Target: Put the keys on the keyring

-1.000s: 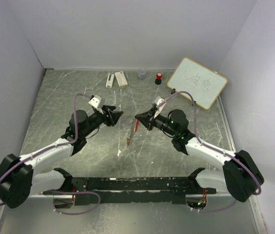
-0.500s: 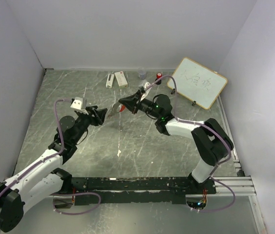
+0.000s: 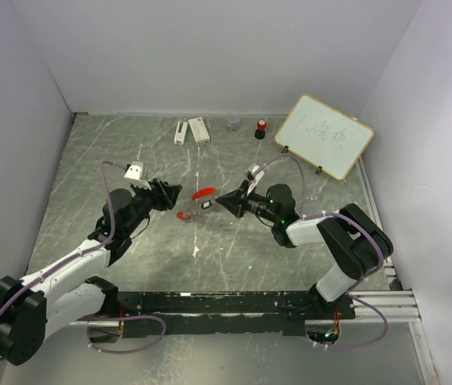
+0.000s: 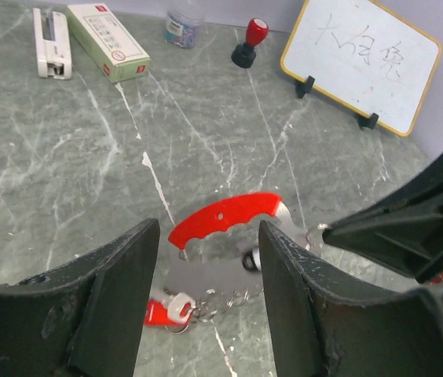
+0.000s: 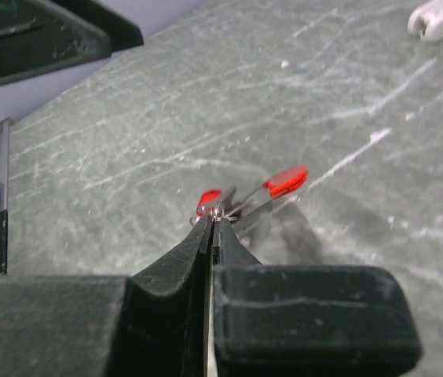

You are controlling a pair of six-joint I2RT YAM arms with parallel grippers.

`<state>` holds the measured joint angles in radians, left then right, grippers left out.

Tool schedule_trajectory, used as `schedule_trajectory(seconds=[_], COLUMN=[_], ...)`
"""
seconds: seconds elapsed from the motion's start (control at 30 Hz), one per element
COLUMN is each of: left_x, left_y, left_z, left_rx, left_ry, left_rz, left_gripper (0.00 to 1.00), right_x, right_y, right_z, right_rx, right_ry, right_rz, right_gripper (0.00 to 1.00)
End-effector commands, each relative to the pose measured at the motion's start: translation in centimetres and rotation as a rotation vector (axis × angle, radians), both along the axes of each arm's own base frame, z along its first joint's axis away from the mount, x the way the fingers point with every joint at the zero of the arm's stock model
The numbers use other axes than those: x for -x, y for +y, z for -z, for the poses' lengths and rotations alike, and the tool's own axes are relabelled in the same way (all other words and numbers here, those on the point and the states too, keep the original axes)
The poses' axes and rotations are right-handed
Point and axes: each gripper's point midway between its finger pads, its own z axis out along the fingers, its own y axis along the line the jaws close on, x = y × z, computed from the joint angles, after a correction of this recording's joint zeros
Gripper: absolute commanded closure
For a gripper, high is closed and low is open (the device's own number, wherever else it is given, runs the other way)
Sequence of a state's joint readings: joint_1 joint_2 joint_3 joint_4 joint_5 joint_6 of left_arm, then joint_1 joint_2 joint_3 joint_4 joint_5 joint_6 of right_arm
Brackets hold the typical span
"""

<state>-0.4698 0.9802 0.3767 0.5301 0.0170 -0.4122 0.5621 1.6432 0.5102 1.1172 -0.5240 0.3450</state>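
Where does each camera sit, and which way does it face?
Top: above and behind, looking down on the table; left arm and right arm show.
Left wrist: on the left arm, looking past the open left gripper at the keyring.
Right wrist: on the right arm, low, along the shut right gripper.
Top and left wrist share the keyring.

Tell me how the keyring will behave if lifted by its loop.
The keyring will probably dangle: its red handle looks rigid, but the thin chain lies in loose curls. It is likely light, so the right gripper, shut on its loop, may let it swing.
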Motion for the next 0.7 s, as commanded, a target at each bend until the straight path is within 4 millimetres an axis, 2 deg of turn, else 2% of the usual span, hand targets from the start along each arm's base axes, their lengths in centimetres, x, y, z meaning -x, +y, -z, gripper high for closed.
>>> schedule_trajectory(seconds=[0.0, 0.1, 0.17, 0.27, 0.4, 0.43, 0.47, 0.53, 0.6, 0.67], left_x=[0.0, 0.0, 0.0, 0.1, 0.3, 0.2, 0.2, -0.1, -0.5, -0.9], left_y=[-1.2, -1.5, -1.6, -1.9, -2.2, -2.2, -2.1, -1.6, -0.9, -0.2], left_z=[-0.8, -0.4, -0.2, -0.3, -0.5, -0.6, -0.6, -0.6, -0.5, -0.3], left_rx=[0.057, 0.06, 0.064, 0.064, 0.076, 0.08, 0.083, 0.085, 0.094, 0.096], left_ry=[-0.027, -0.017, -0.015, -0.022, -0.023, -0.019, -0.014, 0.007, 0.055, 0.106], left_rz=[0.059, 0.074, 0.08, 0.1, 0.117, 0.112, 0.104, 0.066, 0.008, -0.044], left_gripper=[0.36, 0.37, 0.37, 0.37, 0.35, 0.32, 0.22, 0.08, 0.01, 0.0], right_x=[1.2, 2.1, 2.0, 1.7, 1.0, 0.7, 0.2, -0.7, -1.8, -2.8], right_y=[-1.9, -3.0, -3.8, -5.4, -7.0, -7.4, -7.8, -8.9, -10.4, -13.1], right_z=[1.0, 2.1, 2.7, 3.3, 2.1, 1.7, 1.3, 0.5, -0.2, -0.5], right_rx=[0.03, 0.056, 0.088, 0.126, 0.119, 0.118, 0.112, 0.09, 0.066, 0.045], right_ry=[0.042, 0.094, 0.122, 0.148, 0.135, 0.138, 0.145, 0.181, 0.226, 0.277], right_rz=[0.061, 0.095, 0.14, 0.231, 0.335, 0.366, 0.404, 0.502, 0.629, 0.814], right_gripper=[1.0, 0.98, 0.82, 0.68, 0.58, 0.57, 0.55, 0.49, 0.42, 0.22])
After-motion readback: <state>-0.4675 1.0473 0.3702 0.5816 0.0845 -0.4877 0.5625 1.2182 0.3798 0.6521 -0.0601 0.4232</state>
